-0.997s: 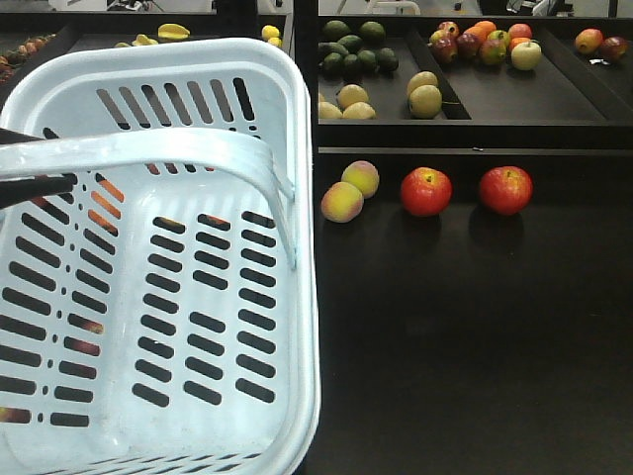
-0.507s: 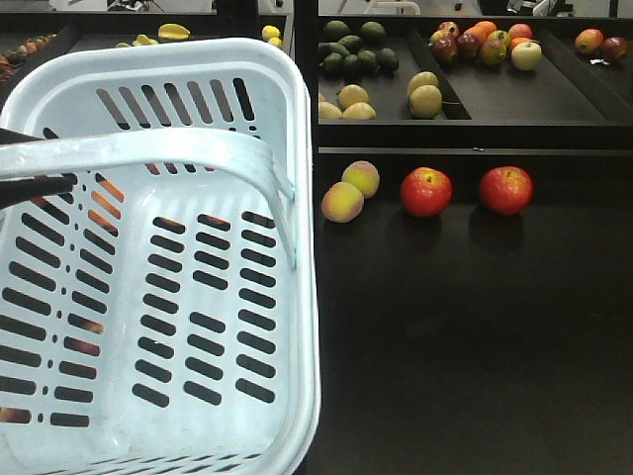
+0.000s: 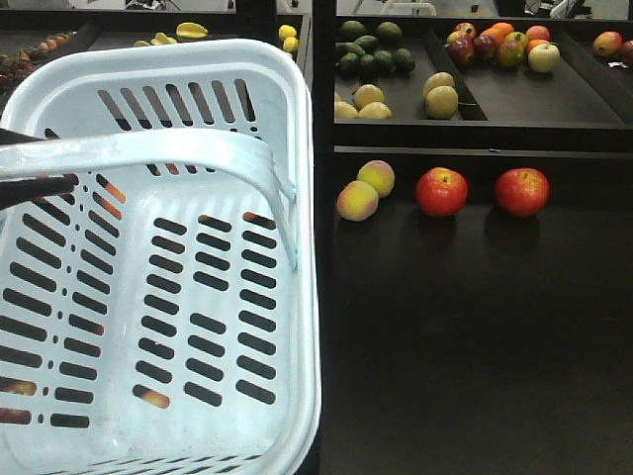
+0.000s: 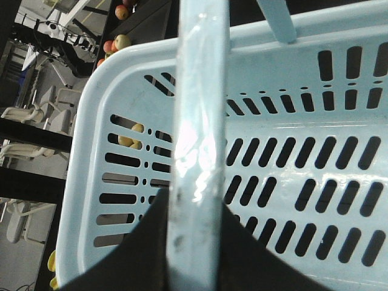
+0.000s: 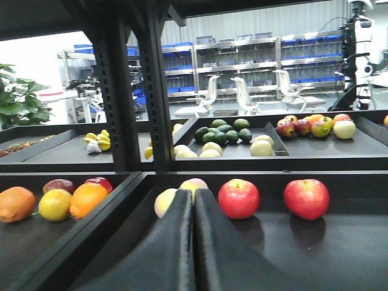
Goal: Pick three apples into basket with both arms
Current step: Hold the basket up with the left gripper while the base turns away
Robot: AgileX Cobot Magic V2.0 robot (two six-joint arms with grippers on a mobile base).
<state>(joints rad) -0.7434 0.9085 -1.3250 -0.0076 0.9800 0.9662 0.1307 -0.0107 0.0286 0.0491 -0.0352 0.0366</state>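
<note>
Left gripper clamps the basket handle (pale blue); right gripper, fingers pressed together, faces a red apple.

Two yellow-pink peaches side by side; dark avocados behind; orange in left compartment.

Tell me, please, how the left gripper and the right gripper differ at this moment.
The left gripper is shut on the handle of the basket, whereas the right gripper is shut on nothing. The left gripper sits over the basket's slotted interior, while the right gripper points toward two red apples on the shelf. Both have black fingers.
</note>
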